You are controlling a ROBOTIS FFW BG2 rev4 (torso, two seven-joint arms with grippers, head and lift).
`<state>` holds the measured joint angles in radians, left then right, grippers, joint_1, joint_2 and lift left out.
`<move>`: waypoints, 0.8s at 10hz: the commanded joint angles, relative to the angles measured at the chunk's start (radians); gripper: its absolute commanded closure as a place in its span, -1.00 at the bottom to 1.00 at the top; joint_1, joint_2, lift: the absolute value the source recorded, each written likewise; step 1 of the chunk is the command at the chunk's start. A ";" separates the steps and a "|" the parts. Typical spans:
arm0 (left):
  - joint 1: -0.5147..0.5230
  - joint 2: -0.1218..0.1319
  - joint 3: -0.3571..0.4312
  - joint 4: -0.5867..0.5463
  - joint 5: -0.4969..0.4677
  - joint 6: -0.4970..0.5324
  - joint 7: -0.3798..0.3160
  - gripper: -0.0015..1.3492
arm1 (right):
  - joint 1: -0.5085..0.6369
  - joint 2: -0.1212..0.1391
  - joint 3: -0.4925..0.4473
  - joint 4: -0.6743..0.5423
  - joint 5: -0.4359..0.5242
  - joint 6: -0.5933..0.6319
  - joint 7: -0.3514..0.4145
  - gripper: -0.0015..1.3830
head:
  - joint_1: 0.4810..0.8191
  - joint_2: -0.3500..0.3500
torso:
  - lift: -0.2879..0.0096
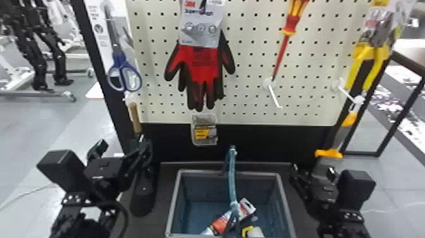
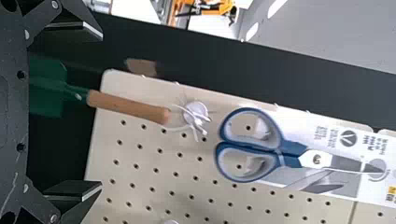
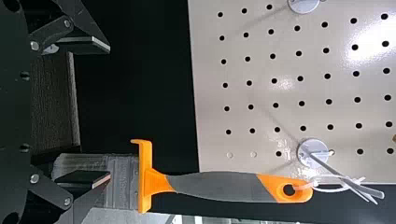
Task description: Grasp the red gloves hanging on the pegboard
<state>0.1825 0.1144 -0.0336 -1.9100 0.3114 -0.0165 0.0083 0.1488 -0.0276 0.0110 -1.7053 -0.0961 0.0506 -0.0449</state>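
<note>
Cream pegboard [image 1: 253,57] is carrying the red gloves [image 1: 200,71], hanging near its top middle. Below it, left pincer [image 2: 93,109] and right pincer [image 3: 105,112] are both gaping wide, empty. Reaching up is probably risking snagging the scissors [image 1: 124,74] beside them.

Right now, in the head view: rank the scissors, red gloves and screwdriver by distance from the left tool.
From the left tool:
1. blue scissors, at the left edge of the pegboard, above the tool.
2. red gloves, centre-left of the board.
3. screwdriver, farther right.
</note>
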 commanded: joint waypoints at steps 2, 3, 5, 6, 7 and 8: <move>-0.057 0.001 -0.006 -0.057 0.069 0.118 -0.037 -0.74 | 0.000 0.000 0.000 0.001 -0.001 0.000 -0.001 -0.53 | -0.60 0.00 | 0.26; -0.084 0.001 -0.016 -0.057 0.092 0.151 -0.059 -0.74 | 0.000 0.000 0.001 0.003 -0.001 0.000 0.000 -0.53 | -0.60 0.00 | 0.26; -0.132 0.001 -0.032 -0.057 0.110 0.216 -0.091 -0.74 | -0.005 0.000 0.003 0.004 -0.001 0.000 0.000 -0.53 | -0.60 0.00 | 0.26; -0.149 0.004 -0.037 -0.057 0.114 0.236 -0.103 -0.74 | -0.005 0.000 0.003 0.004 -0.001 -0.003 0.000 -0.53 | -0.60 0.00 | 0.26; -0.159 0.010 -0.045 -0.055 0.123 0.244 -0.106 -0.74 | -0.006 0.000 0.003 0.006 -0.001 -0.003 0.000 -0.53 | -0.60 0.00 | 0.26; -0.176 0.018 -0.058 -0.053 0.135 0.247 -0.110 -0.74 | -0.008 0.002 0.003 0.006 -0.001 -0.005 -0.001 -0.53 | -0.60 0.00 | 0.26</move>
<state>0.0156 0.1273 -0.0848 -1.9648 0.4397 0.2276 -0.1013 0.1422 -0.0274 0.0138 -1.6998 -0.0967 0.0467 -0.0447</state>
